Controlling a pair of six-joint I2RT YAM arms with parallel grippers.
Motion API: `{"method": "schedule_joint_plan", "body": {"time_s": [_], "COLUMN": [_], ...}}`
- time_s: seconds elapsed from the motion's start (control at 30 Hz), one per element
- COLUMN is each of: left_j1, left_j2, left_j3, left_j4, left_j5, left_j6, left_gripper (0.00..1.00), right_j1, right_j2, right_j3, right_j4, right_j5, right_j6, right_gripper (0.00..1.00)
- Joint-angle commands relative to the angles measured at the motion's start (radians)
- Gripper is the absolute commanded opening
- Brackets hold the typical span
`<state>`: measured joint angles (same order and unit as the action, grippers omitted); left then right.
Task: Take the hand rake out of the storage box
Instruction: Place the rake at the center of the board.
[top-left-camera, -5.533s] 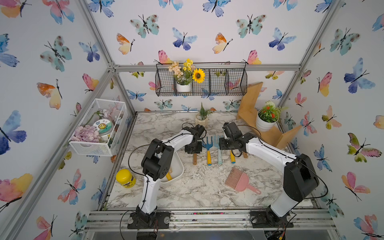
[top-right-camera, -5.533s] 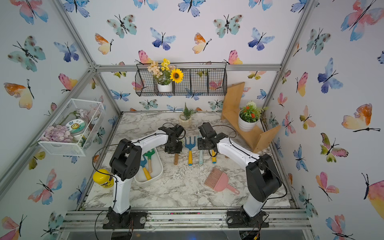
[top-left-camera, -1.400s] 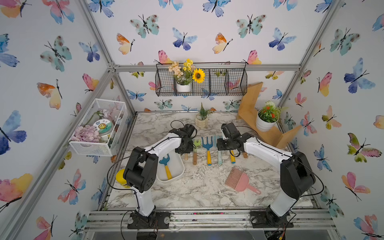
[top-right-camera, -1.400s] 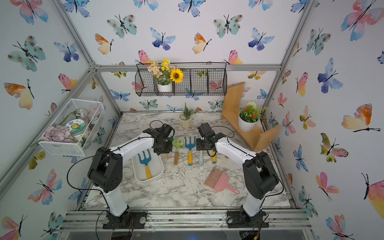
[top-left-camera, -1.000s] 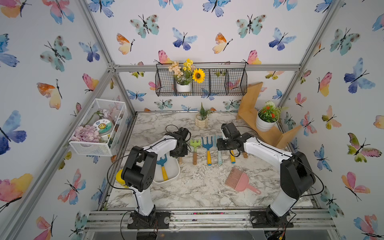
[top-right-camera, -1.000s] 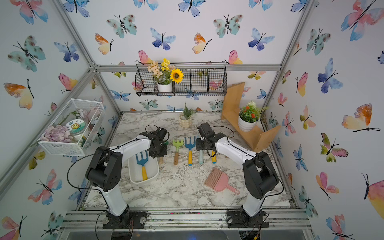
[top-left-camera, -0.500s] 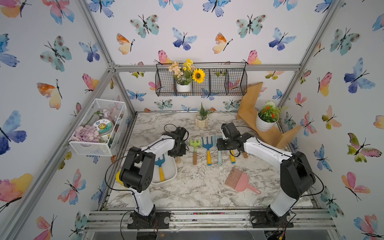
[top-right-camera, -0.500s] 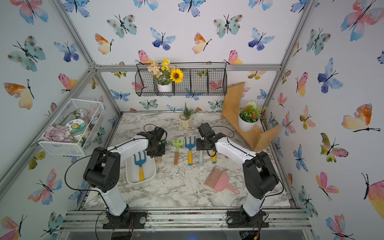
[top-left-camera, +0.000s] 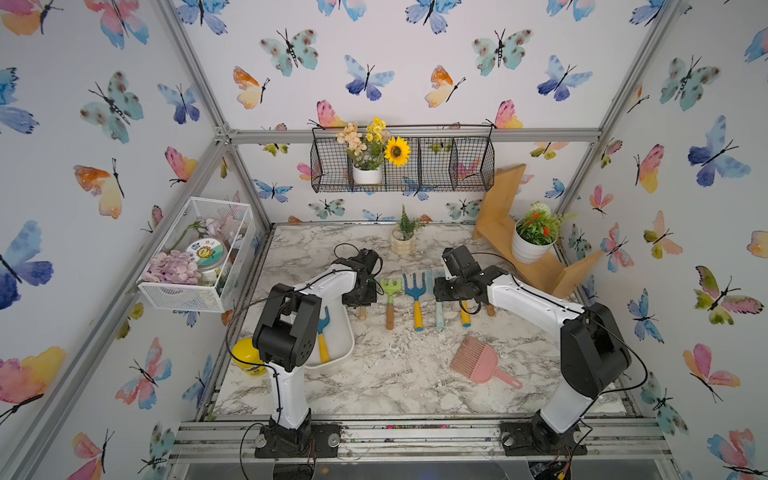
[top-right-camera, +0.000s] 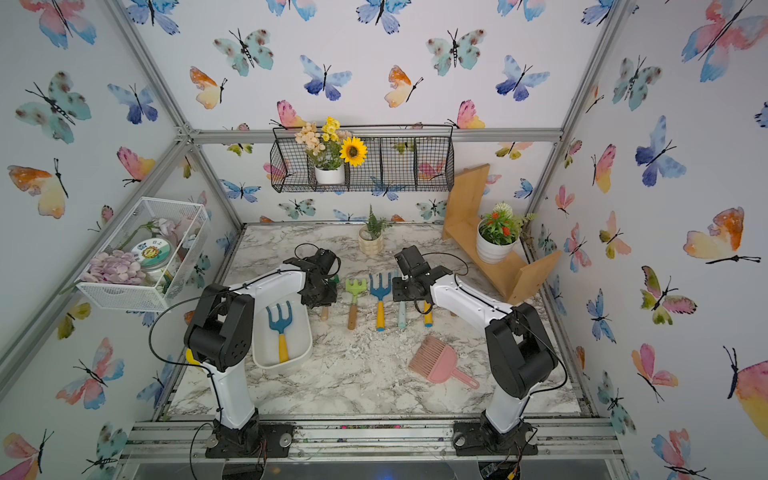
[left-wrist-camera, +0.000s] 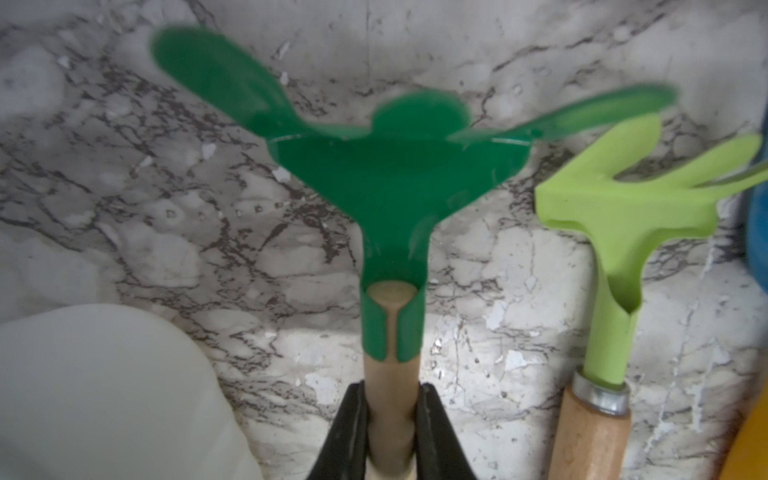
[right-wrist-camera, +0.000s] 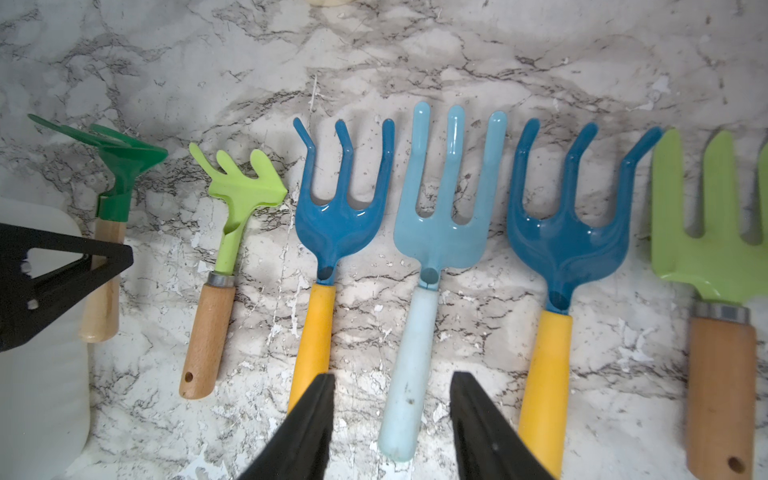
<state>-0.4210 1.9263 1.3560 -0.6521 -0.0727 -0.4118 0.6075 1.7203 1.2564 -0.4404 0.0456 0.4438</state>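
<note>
The white storage box (top-right-camera: 308, 347) (top-left-camera: 348, 347) stands at the table's front left, and a blue hand rake with a yellow handle (top-right-camera: 279, 322) (top-left-camera: 323, 332) lies inside it. My left gripper (left-wrist-camera: 390, 399) (top-right-camera: 322, 301) is shut on the wooden handle of a dark green hand rake (left-wrist-camera: 395, 174) (right-wrist-camera: 124, 162). That rake is outside the box, over the marble at the left end of the tool row, and a corner of the box (left-wrist-camera: 104, 395) shows beside it. My right gripper (right-wrist-camera: 390, 382) (top-left-camera: 439, 291) is open astride the handle of a light blue fork (right-wrist-camera: 440, 224), not touching it.
Right of the dark green rake lie a light green rake (top-right-camera: 355, 291), a blue rake (top-right-camera: 380, 291), the light blue fork and two more tools (right-wrist-camera: 565, 232). A pink brush (top-right-camera: 436, 361) lies front right. A yellow jar (top-left-camera: 243, 353) stands left of the box, and plant pots (top-right-camera: 371, 243) stand behind.
The left arm's elbow has shifted a little and its gripper has shut on the dark green rake at the row's left end. The right arm has not moved.
</note>
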Motion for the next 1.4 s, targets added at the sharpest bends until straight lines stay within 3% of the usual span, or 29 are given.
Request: {"method": "schedule_joint_plan", "body": {"time_s": [0.0, 0.93, 1.37], "left_j1": [-0.005, -0.008, -0.008], "left_j2": [0.021, 0.065, 0.076], "left_j3": [0.015, -0.027, -0.006], "left_j4": [-0.012, -0.005, -0.032], "left_j5": [0.029, 0.077, 0.05], "left_j6": [-0.013, 0.035, 0.032], "left_gripper": [0.12, 0.18, 0.32], "right_j1": [-0.005, -0.005, -0.005], "right_j2": [-0.018, -0.018, -0.018], "right_j3": [-0.011, -0.026, -0.02], "right_j4": [-0.014, -0.003, -0.006], "right_j5": [0.01, 0.008, 0.008], "right_j6": [-0.004, 0.0, 0.0], "right_gripper": [0.51, 0.51, 0.51]}}
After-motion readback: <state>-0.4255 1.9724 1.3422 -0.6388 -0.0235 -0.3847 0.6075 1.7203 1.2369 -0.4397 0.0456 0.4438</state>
